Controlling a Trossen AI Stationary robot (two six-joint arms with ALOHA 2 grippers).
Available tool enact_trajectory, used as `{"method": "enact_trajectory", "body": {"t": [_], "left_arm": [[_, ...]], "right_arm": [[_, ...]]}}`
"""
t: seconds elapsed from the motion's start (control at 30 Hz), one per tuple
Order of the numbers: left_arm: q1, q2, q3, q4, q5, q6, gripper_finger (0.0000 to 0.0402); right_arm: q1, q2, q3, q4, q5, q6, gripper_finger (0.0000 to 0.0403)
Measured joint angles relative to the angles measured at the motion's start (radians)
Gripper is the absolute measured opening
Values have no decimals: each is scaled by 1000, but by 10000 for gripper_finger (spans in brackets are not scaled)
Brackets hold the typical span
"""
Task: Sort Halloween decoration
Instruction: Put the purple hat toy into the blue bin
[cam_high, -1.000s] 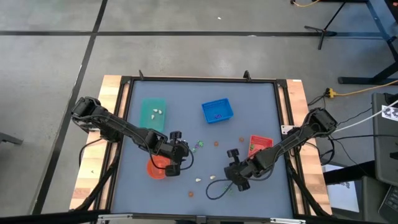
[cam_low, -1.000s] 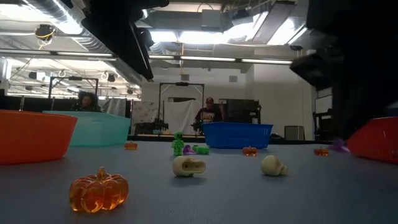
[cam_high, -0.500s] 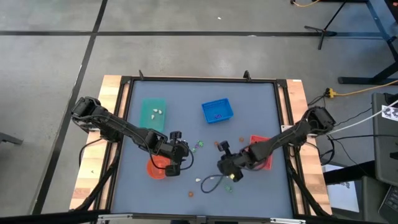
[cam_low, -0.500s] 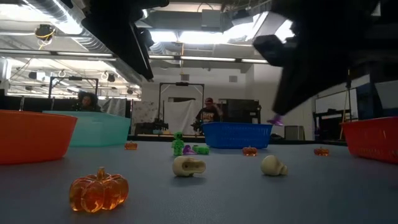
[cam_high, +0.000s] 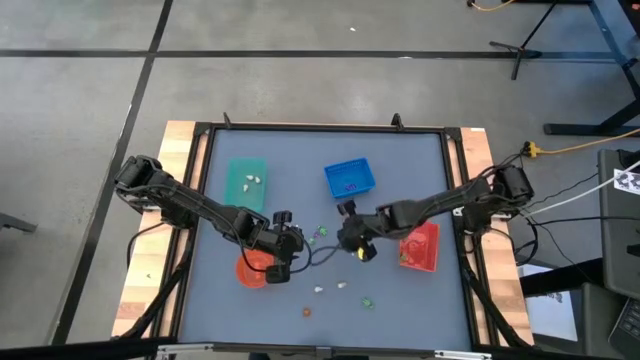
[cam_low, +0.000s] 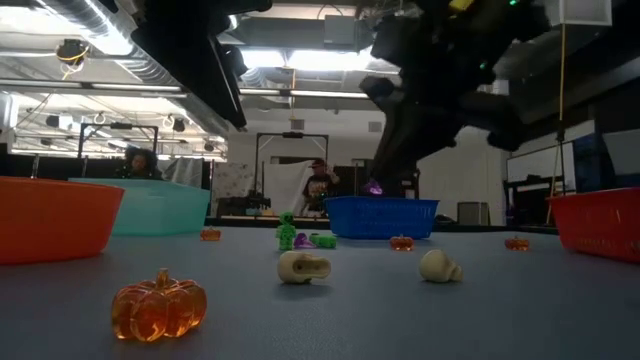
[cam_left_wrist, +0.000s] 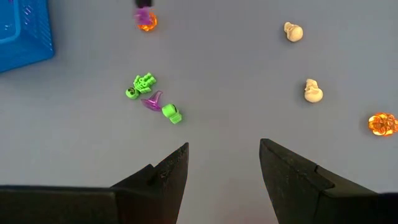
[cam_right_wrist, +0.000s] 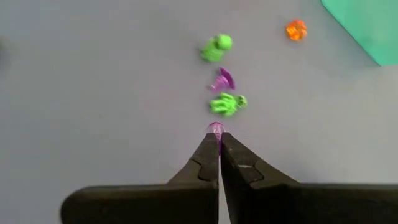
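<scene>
left arm: dark, jointed, reaching in from the tabletop's left edge, bent at the elbow | left gripper (cam_high: 283, 262): raised over the tabletop, jaws parted, nothing between them | right arm: stretched far in from the right edge toward the middle | right gripper (cam_right_wrist: 217, 133): raised, jaws pressed together

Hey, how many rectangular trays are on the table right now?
3: a teal tray at the left, a blue tray near the middle, and a red tray at the right. None seems hidden.
</scene>
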Motion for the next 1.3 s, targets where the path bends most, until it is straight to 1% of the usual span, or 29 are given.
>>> {"method": "enact_trajectory", "body": {"t": [0.17,0.4,0.53,0.63,0.77,1.0,1.07,1.2,1.3], "left_arm": [[0,0,0,0,0,0,180],[0,0,0,0,0,-1,180],[0,0,0,0,-39,-2,180],[0,0,0,0,-52,-1,180],[0,0,0,0,-52,0,180],[0,0,0,0,-52,0,180],[0,0,0,0,-52,0,180],[0,0,0,0,-52,1,180],[0,0,0,2,-53,1,180]], "right_arm": [[-85,0,0,0,-1,-53,1],[-228,0,0,-1,-1,-58,1],[-294,0,0,0,-1,-58,1],[-329,-1,0,-1,-45,-58,1],[-355,-3,12,-17,-112,-50,1],[-353,-3,104,-50,-114,-50,1],[-353,-4,124,-50,-98,-51,1],[-353,-4,134,-57,-29,-53,1],[-353,-3,134,-79,-14,-53,1]]}}
